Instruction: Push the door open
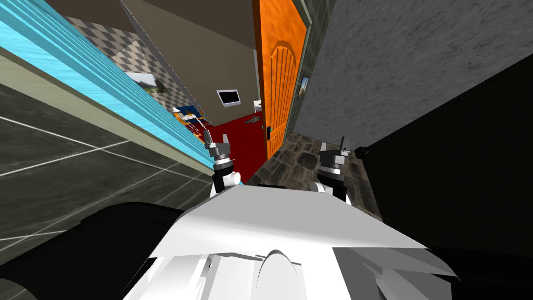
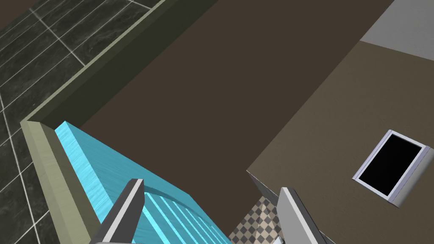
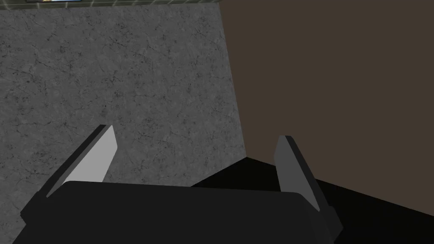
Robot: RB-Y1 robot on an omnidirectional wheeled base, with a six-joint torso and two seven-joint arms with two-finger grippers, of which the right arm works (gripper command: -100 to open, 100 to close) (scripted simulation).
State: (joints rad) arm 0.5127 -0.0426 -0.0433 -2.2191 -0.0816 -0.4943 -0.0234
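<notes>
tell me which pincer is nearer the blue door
Left. The left pincer sits close beside the blue door. The right pincer is on the far side, by the grey wall.

text: none legible | labels: none | signs: none | numbers: none

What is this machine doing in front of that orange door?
The robot stands facing the orange door, which is already swung partly open, with a red floor showing past it. Its left pincer and right pincer are both open, empty and held out low in front of it. Neither touches the door at this moment.
</notes>
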